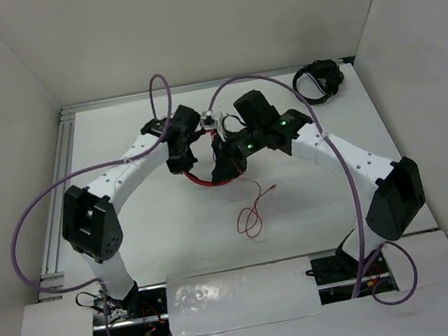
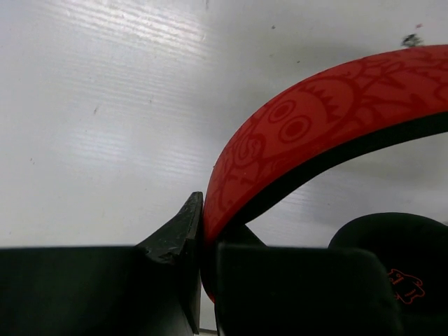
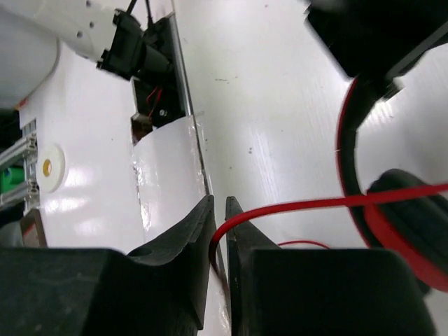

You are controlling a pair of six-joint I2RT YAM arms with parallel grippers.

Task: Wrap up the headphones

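The red headphones (image 1: 209,180) sit mid-table between both grippers. My left gripper (image 2: 206,231) is shut on the red patterned headband (image 2: 315,119), with a black ear pad (image 2: 399,259) to its right. In the top view the left gripper (image 1: 180,162) is at the headband's left end. My right gripper (image 3: 219,210) is slightly open around the thin red cable (image 3: 294,208), which runs to the red earcup (image 3: 406,231). In the top view the right gripper (image 1: 225,163) is just right of the left one. The loose cable (image 1: 252,210) lies curled on the table nearer the bases.
All-black headphones (image 1: 318,80) lie at the back right corner. A taped white panel (image 1: 244,297) covers the near edge between the arm bases. An aluminium rail (image 1: 58,194) runs along the left side. White walls enclose the table.
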